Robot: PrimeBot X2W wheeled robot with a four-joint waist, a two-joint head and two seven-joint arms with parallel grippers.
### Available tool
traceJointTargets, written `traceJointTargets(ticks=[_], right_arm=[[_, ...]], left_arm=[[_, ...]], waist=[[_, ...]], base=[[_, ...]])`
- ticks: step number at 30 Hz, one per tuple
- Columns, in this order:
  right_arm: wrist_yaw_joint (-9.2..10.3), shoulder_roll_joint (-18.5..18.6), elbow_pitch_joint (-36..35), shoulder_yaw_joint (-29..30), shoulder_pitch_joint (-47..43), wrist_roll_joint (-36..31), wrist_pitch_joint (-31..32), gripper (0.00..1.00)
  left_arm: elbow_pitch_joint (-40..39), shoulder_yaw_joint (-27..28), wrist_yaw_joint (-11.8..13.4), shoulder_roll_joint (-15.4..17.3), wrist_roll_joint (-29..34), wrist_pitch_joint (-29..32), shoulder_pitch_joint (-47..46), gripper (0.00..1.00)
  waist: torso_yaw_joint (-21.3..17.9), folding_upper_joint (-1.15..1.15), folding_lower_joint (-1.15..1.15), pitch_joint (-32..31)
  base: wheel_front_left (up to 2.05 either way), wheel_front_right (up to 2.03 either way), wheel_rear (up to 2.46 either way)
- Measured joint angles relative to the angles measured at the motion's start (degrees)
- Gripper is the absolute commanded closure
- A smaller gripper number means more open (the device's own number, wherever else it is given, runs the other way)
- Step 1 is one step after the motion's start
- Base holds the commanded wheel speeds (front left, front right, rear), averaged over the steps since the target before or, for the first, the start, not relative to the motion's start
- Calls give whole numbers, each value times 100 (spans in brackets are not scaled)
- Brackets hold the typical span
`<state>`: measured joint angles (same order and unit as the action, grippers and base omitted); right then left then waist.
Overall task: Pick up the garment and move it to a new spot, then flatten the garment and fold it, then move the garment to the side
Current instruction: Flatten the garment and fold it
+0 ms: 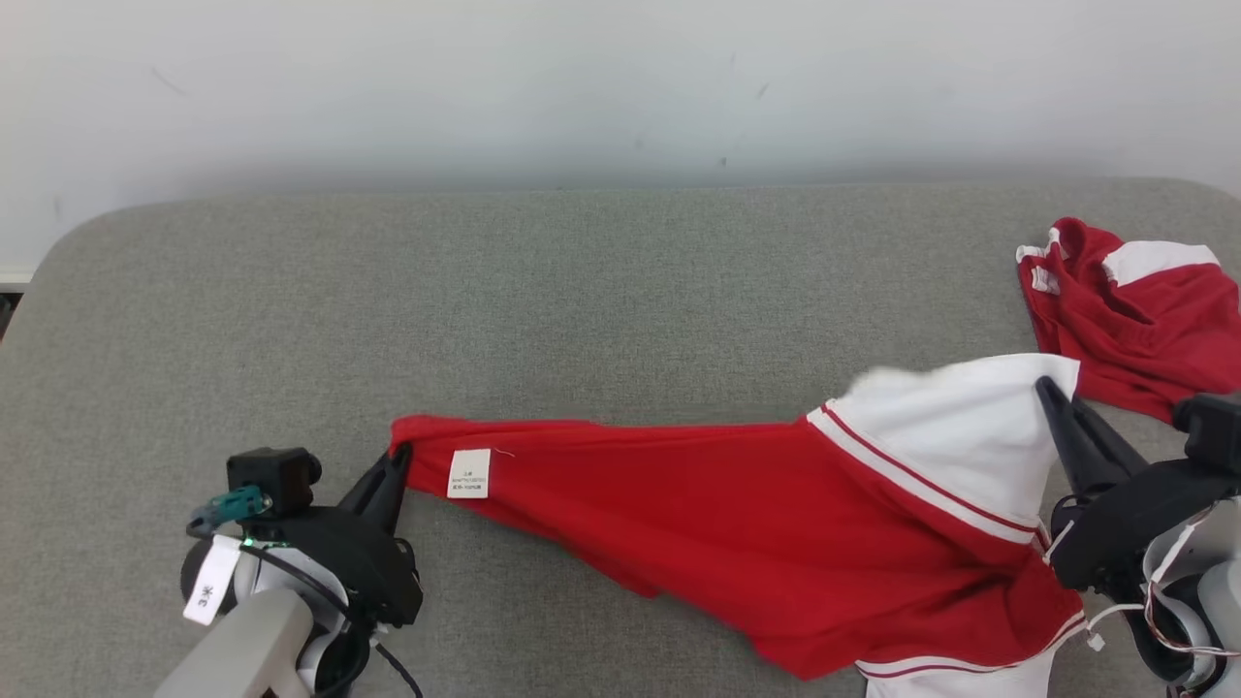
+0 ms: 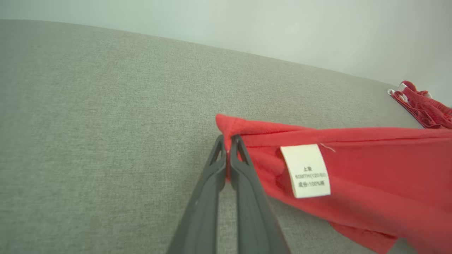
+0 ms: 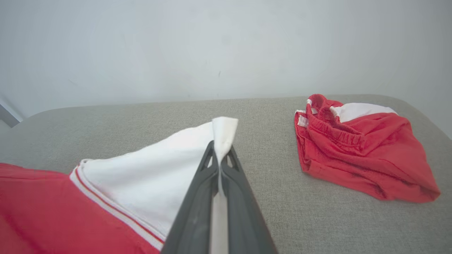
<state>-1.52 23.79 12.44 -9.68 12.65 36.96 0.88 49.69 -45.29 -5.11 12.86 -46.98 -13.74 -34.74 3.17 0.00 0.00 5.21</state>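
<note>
Left claw [image 1: 399, 454] and right claw [image 1: 1046, 387] each clamp the garment [image 1: 737, 523] (its lower edge cut off below).

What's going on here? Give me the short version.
The robot has a red and white garment stretched between its two grippers across the grey padded surface. The left gripper is shut on a red corner beside the white care label; the right gripper is shut on a white corner. A pair of red and white shorts lies bunched at the far right, untouched.
</note>
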Motion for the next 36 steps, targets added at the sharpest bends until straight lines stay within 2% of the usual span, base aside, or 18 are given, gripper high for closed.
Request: traceJointTargets(ticks=[6,9,11,15,18,19,21,23,24,26,28,31,34,36], right_arm=[[-322,48,-19,-414,259,246,666,100],[-476,113,111,-886,837,407,1534,100],[-479,142,327,-1221,1352,490,2342,100],[-453,159,1006,-1824,2633,417,3544,100],[-155,-5,1254,-1535,4045,339,4210,100],[-143,-31,1314,-1454,4564,280,4254,100],[-199,71,1341,-1343,5489,-26,4134,100],[-276,244,1340,-1122,6197,-301,3682,100],[-318,354,1248,-1014,6475,-401,3306,100],[-383,444,1183,-836,7030,-709,2416,100],[-427,396,1188,-783,7196,-736,1739,100],[-592,271,1018,-1095,6449,-679,949,100],[-611,186,948,-1521,4947,-565,398,100],[-603,333,703,-1734,4094,-307,123,100]], left_arm=[[-325,-80,-101,38,1,127,-282,100],[-410,-134,-202,58,-174,634,-554,100],[-443,-137,-205,122,-350,1069,-827,100],[-401,-123,-248,350,-936,2408,-1592,100],[-350,41,-247,460,-1113,3030,-2442,100],[-318,224,-246,458,-1150,3050,-2813,100],[-421,564,-246,453,-1173,2985,-3654,100],[-615,801,-221,405,-1032,2540,-4491,100],[-773,1004,-76,349,-960,2161,-4831,100],[-1124,1187,58,360,-622,1435,-5265,100],[-1295,1268,54,402,-481,1071,-5184,100],[-1568,1017,31,524,-303,673,-4288,100],[-1670,822,58,567,-297,389,-3027,100],[-1664,617,63,639,-264,234,-2330,100]], waist=[[29,0,0,113],[34,0,0,237],[31,0,0,349],[8,1,1,618],[-14,1,2,841],[-19,1,1,917],[-25,1,2,1075],[-19,1,2,1236],[-11,1,2,1315],[15,1,2,1474],[48,-1,-1,1611],[101,1,2,1749],[136,2,6,1730],[148,2,2,1656]], base=[[0,0,0],[0,0,0],[0,0,0],[0,0,0],[0,0,0],[0,0,0],[0,0,0],[0,0,0],[0,0,0],[0,0,0],[0,0,0],[0,0,0],[0,0,0],[0,0,0]])
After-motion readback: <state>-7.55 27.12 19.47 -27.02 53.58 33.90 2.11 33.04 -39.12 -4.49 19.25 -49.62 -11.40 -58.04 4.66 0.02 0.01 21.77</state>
